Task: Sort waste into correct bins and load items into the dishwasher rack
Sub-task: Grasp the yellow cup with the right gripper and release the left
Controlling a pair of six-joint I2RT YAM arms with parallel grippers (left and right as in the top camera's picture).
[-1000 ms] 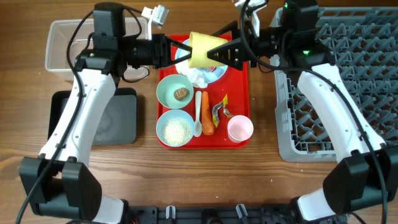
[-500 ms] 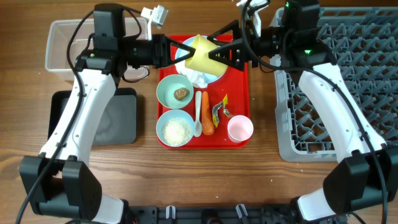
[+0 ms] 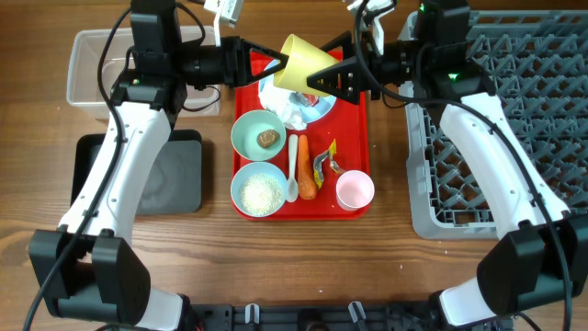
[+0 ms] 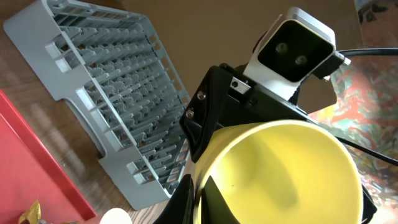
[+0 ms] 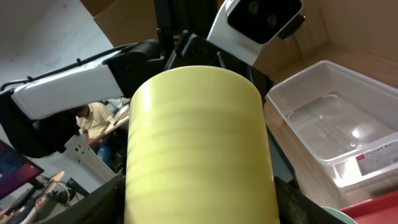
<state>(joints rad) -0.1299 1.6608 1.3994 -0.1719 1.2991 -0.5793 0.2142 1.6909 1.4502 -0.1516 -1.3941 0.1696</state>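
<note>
Wood table [image 3: 294, 267]; L fingers [image 3: 260, 61] pinch yellow cup [image 3: 301, 62] rim, R fingers [image 3: 347, 85] wide astride; tub [image 5: 336, 124] label [image 5: 373, 157] illegible.

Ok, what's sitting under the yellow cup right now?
The blue plate with crumpled white tissue, on the red tray. The cup itself hides the plate's far part.

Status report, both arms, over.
Left gripper shut on yellow cup rim. Right gripper straddles cup, grip unclear. Cup tilted above red tray; nothing blocking seen.
</note>
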